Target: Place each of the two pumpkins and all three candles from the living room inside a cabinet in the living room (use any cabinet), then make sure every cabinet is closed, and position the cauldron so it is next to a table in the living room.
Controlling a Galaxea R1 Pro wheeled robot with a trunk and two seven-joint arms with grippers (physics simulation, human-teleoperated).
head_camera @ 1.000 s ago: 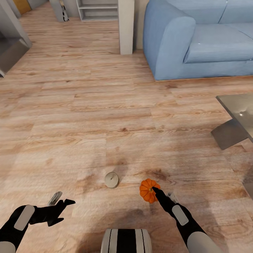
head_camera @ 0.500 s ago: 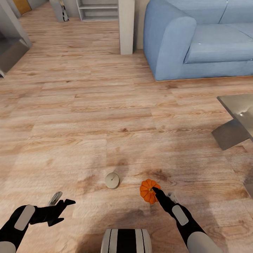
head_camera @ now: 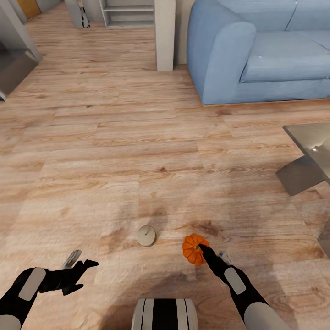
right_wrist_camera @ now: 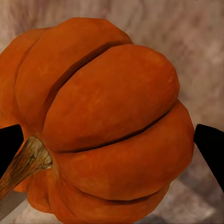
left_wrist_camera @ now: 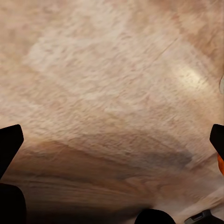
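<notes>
On the wood floor lies a bright-orange ribbed pumpkin, its stem pointing up. My right gripper is down at it and open, one finger on each side of the pumpkin, which sits close between the jaws. A stubby beige candle stands upright on the floor a short way to the pumpkin's left. My left gripper hovers low over bare floor further left, open and empty. The cabinet and the cauldron are out of view.
A blue sofa stands at the back right. The corner of a grey glass-topped table juts in at the right edge. A white pillar and shelving are at the back, and a grey unit is at the far left.
</notes>
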